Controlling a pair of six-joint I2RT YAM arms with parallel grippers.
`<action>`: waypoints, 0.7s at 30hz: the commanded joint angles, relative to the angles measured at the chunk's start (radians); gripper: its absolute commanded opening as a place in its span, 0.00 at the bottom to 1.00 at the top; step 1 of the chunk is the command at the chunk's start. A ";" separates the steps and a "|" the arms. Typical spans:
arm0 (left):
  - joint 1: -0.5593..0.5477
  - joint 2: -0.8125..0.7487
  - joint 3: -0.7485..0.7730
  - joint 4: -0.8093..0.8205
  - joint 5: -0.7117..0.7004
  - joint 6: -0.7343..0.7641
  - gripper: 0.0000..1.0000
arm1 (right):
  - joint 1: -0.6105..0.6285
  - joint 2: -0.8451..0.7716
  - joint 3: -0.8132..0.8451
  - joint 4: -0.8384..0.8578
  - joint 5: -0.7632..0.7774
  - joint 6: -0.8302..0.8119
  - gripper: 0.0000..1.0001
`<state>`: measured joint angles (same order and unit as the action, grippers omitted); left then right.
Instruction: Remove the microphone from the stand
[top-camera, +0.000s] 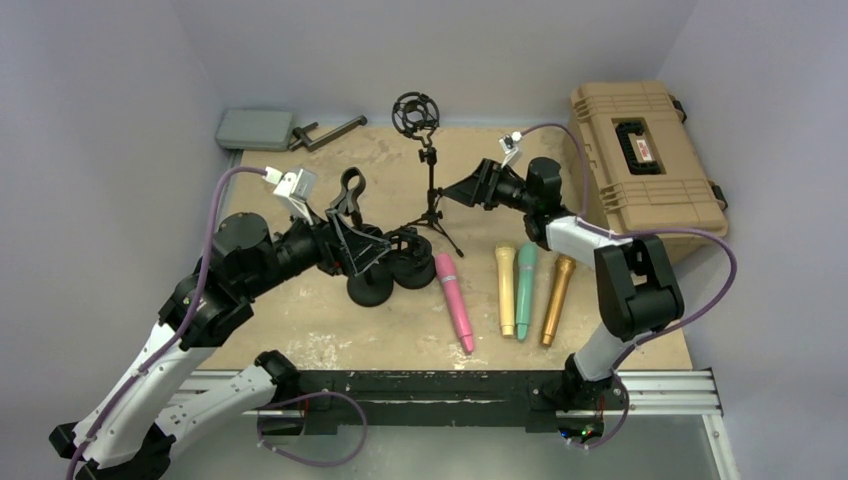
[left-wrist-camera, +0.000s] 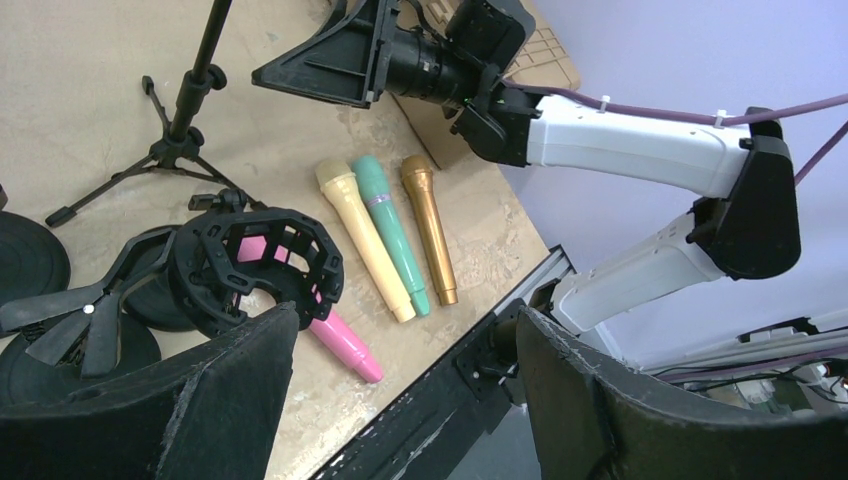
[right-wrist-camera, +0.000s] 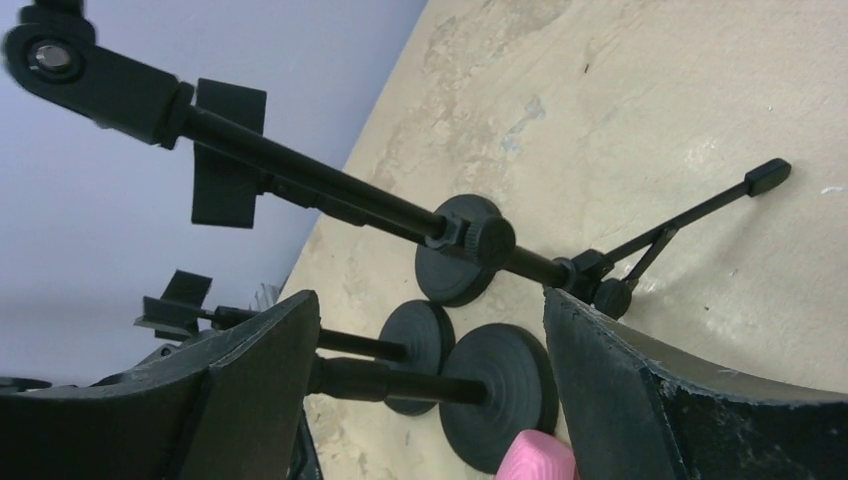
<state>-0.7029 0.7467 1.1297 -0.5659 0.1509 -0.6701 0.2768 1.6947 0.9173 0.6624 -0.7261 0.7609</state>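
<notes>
Left pincer (left-wrist-camera: 405, 330) agape near shock mount (left-wrist-camera: 262, 262), pink microphone (left-wrist-camera: 345, 345) beside

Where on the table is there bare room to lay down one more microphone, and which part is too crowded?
Best: the near-left patch of the table, between the round-base stands, the pink microphone and the front rail. Also the back strip between the tripod stand and the tan case. The centre is crowded.

A robotics lab cell is suggested by plain partition walls (top-camera: 90, 120), a scuffed tabletop (top-camera: 300, 322) and a mounting rail (top-camera: 680, 386)
</notes>
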 joint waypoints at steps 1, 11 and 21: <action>-0.003 -0.003 -0.010 0.022 -0.004 -0.002 0.78 | 0.011 -0.108 0.083 -0.157 0.002 -0.067 0.81; -0.003 -0.011 -0.007 0.017 0.000 -0.001 0.79 | 0.028 -0.136 0.318 -0.258 -0.006 -0.032 0.82; -0.003 -0.021 0.012 -0.005 -0.011 -0.006 0.79 | 0.089 -0.007 0.597 -0.500 0.056 -0.188 0.69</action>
<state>-0.7029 0.7361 1.1233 -0.5671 0.1513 -0.6701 0.3424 1.6653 1.4277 0.2859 -0.7147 0.6598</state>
